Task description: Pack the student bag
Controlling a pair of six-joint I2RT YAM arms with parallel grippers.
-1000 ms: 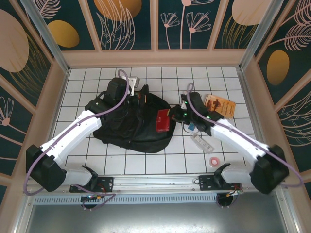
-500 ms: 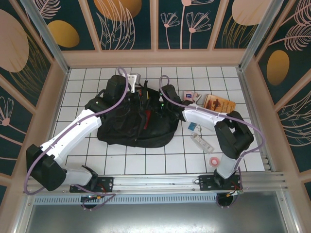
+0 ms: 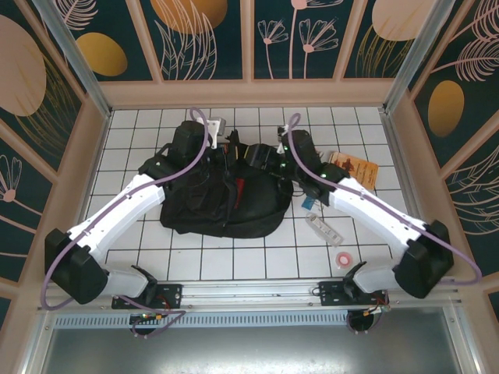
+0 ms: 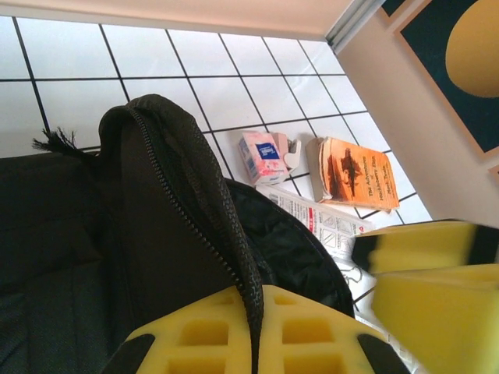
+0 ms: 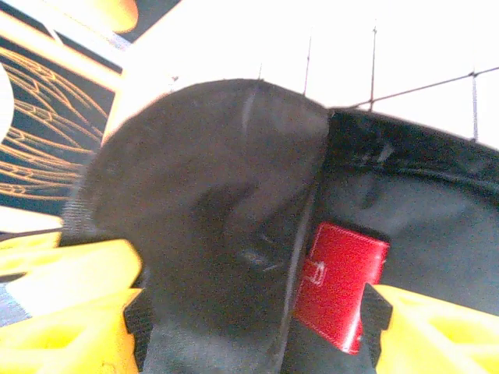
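Top view first: the student bag [image 3: 222,204] is slumped in the middle of the table [image 3: 234,261]. There's just one bag, and it's easily the biggest thing there. The left gripper [image 3: 221,142] sits at its 12 o'clock edge and the right gripper [image 3: 274,158] at about 1 o'clock. The bag's mouth is between them, with one red wallet [image 3: 240,187] showing inside. Off at the bag's 3 o'clock there's loose stuff: one orange book [image 3: 351,167], one white strip [image 3: 324,227], and down at 4 o'clock one pink ring [image 3: 343,259]. Left wrist view: the left gripper's fingers are pressed together on the zipper rim, holding that lip up, and one small carton [image 4: 261,156] lies at 1 o'clock, just beside the book. Right wrist view: the right gripper's fingers are spread wide, out at 8 and 4 o'clock. A fold of bag hangs between them, not clamped as far as I can tell, and the wallet lies just inside. Handling-wise, I'd guess it's all floppy fabric, not fragile and fairly light. The mouth will probably sag shut if let go, so I'd grab the stiffer zipper rim, not a loose panel.
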